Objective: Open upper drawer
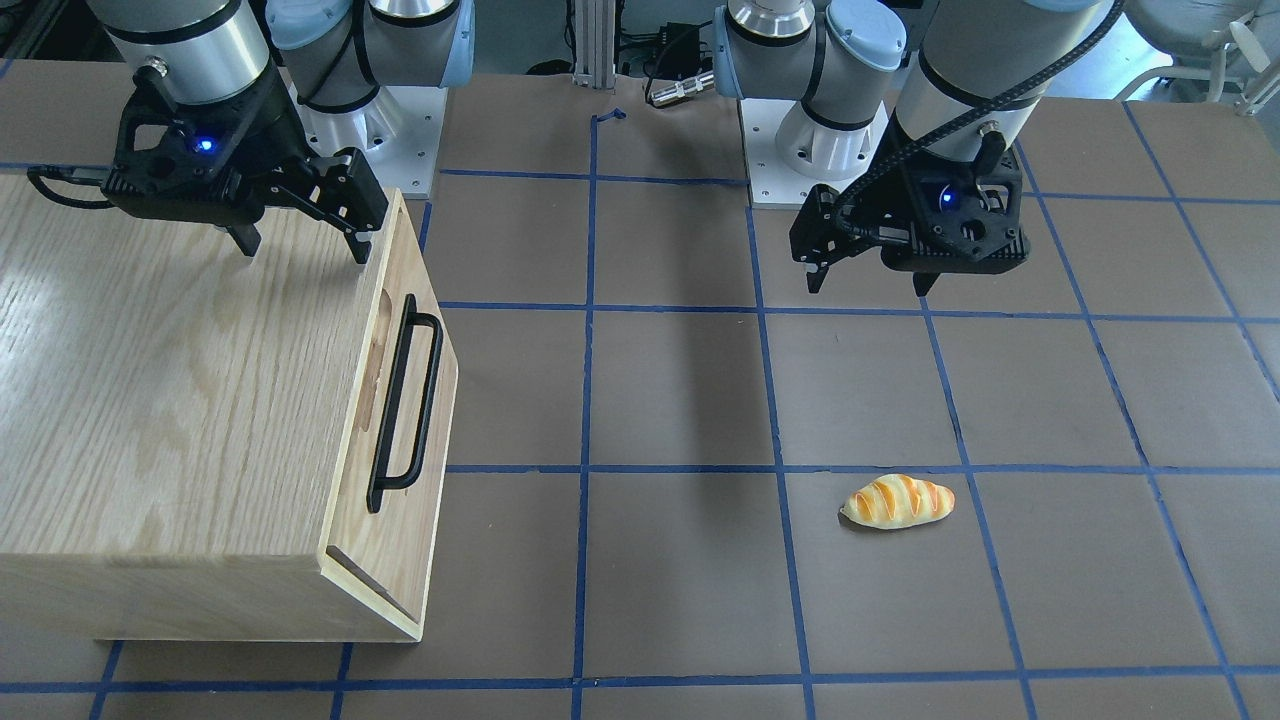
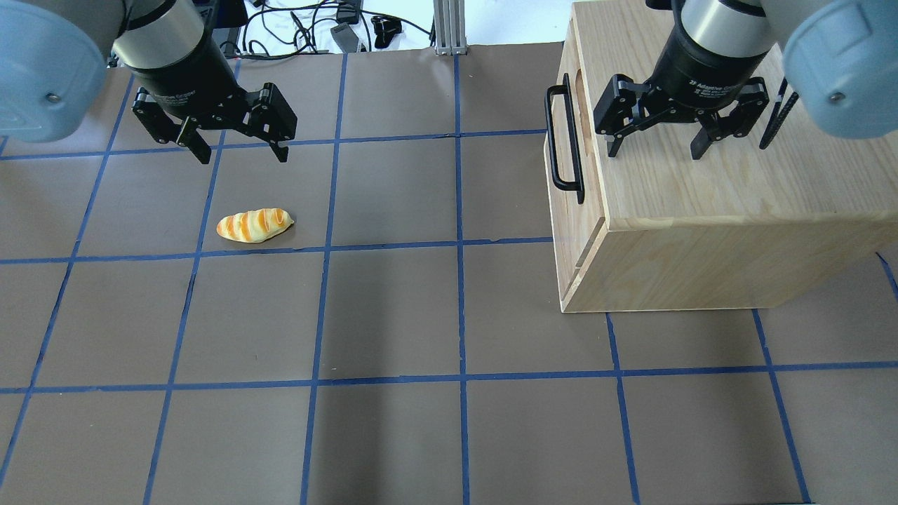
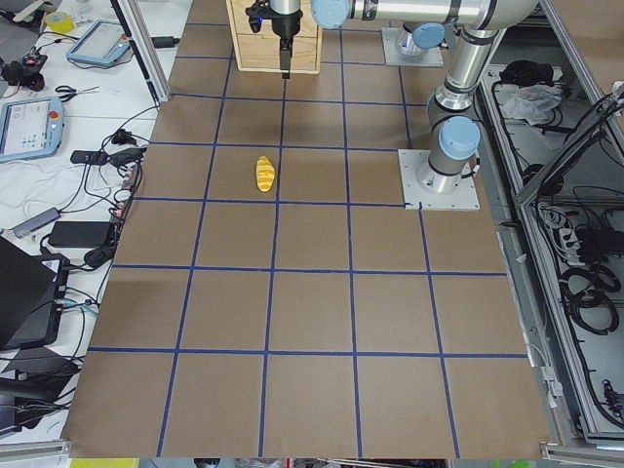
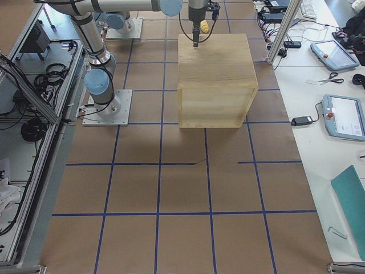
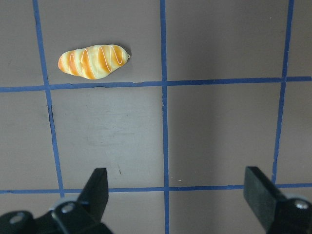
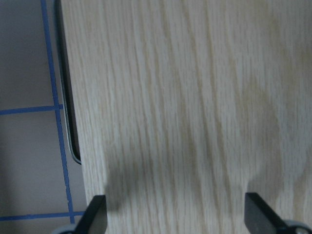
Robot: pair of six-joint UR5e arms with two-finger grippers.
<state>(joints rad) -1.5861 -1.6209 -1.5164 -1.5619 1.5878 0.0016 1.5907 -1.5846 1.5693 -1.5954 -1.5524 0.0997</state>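
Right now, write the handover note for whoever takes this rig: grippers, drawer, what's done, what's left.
Left gripper: open and empty, hovering over bare table near the bread roll.
Right gripper: open and empty, hovering over the cabinet top close to its front edge.
Upper drawer: looks shut, its front flush with the cabinet; the black bar handle is untouched.
Done: nothing on the drawer yet.
Left: probably bring the right gripper forward and down to the handle, close on it, and pull the drawer out.
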